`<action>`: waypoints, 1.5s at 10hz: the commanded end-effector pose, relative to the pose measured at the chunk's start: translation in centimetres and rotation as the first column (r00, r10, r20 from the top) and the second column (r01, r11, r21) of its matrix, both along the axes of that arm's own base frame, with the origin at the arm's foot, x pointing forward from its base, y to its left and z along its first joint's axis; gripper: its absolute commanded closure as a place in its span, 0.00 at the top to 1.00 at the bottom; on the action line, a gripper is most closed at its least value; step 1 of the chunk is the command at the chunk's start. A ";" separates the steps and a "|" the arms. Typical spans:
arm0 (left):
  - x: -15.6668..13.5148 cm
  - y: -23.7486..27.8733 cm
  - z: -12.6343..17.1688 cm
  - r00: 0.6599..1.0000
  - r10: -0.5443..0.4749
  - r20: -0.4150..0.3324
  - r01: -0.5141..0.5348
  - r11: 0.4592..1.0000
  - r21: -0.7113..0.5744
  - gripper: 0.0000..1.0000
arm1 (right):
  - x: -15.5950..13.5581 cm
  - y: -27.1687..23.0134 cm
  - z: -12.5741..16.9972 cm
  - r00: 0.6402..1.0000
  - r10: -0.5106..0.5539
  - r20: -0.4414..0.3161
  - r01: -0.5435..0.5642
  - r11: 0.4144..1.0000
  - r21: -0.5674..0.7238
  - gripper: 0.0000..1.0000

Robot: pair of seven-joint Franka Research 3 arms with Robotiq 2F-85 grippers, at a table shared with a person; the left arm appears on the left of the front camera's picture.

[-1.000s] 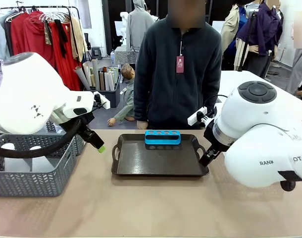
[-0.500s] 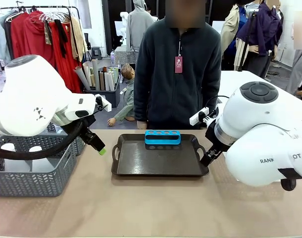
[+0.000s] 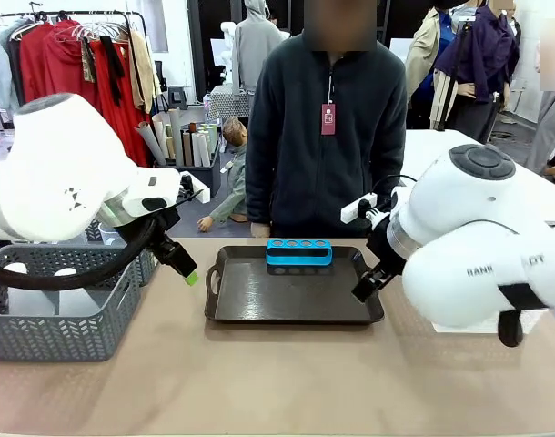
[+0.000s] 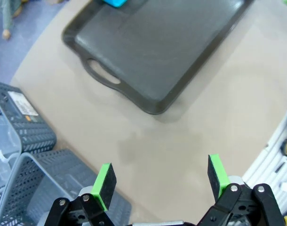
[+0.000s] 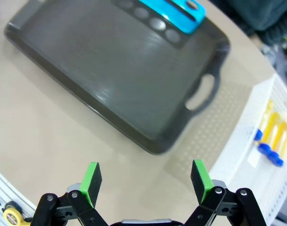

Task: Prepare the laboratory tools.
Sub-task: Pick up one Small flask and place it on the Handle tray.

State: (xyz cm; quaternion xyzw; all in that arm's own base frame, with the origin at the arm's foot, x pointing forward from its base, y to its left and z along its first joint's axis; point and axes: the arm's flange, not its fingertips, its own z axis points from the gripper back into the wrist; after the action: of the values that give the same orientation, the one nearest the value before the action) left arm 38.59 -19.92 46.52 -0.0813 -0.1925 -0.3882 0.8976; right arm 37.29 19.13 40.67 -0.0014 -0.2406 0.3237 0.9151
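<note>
Left end effector (image 4: 160, 181) spread, seemingly empty

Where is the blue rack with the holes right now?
In the front view the blue rack sits at the far edge of the dark tray, mid-table, right in front of the person.
</note>
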 end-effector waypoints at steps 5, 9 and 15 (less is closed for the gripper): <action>-0.6 -1.1 9.0 0.977 -0.209 0.048 0.213 0.973 -0.094 1.00 | 1.1 -2.4 10.8 0.987 0.159 0.030 -0.162 0.955 0.247 1.00; -1.1 0.1 14.3 0.961 -0.239 0.143 0.252 0.964 -0.080 1.00 | 2.1 -6.0 17.3 0.978 0.194 0.077 -0.208 0.931 0.301 1.00; 1.0 3.5 19.2 0.933 -0.215 0.288 0.260 0.957 -0.128 1.00 | 3.9 -10.2 22.1 0.965 0.245 0.095 -0.263 0.890 0.373 1.00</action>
State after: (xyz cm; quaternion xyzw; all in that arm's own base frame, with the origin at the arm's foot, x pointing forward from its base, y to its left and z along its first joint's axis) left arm 38.91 -16.66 65.74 -0.1091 -0.3174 -0.4774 0.8121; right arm 40.18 9.64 62.38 0.1845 -0.3182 0.3736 0.8516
